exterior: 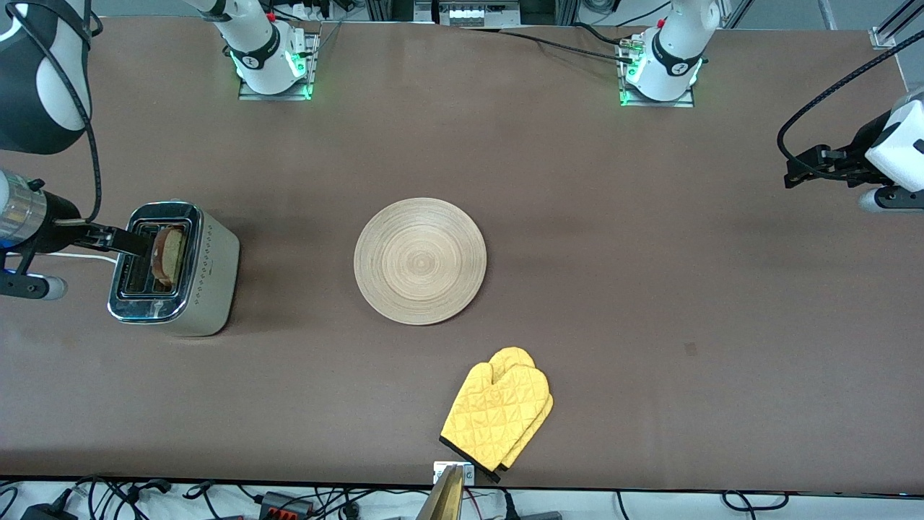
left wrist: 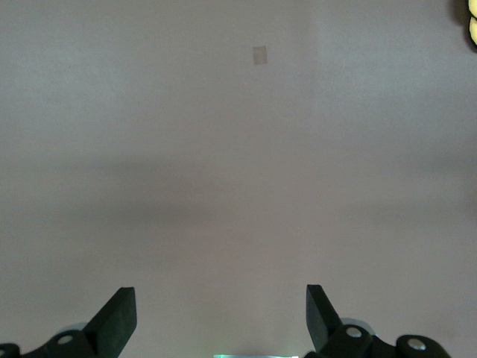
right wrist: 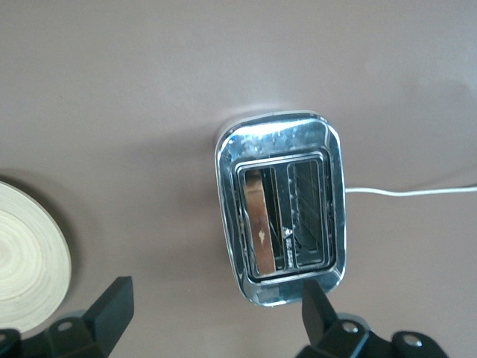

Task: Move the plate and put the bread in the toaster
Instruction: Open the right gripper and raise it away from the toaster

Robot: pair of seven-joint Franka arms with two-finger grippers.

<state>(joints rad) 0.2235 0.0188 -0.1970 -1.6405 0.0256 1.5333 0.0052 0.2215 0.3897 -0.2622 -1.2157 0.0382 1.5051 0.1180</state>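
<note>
The bread (exterior: 170, 256) stands on edge in one slot of the toaster (exterior: 209, 274), with its top sticking out; it also shows in the right wrist view (right wrist: 261, 220). My right gripper (exterior: 119, 240) is open and empty in the air over the toaster's chrome top (right wrist: 279, 130), apart from the bread; in its own wrist view (right wrist: 216, 298) the fingers stand wide apart. The bamboo plate (exterior: 420, 261) lies bare at the table's middle, and its edge shows in the right wrist view (right wrist: 26, 268). My left gripper (exterior: 794, 173) is open and empty over bare table at the left arm's end (left wrist: 221, 306), where that arm waits.
A yellow oven mitt (exterior: 498, 412) lies nearer the front camera than the plate, close to the table's front edge; a corner of it shows in the left wrist view (left wrist: 471, 19). The toaster's white cord (right wrist: 410, 192) trails toward the right arm's end of the table.
</note>
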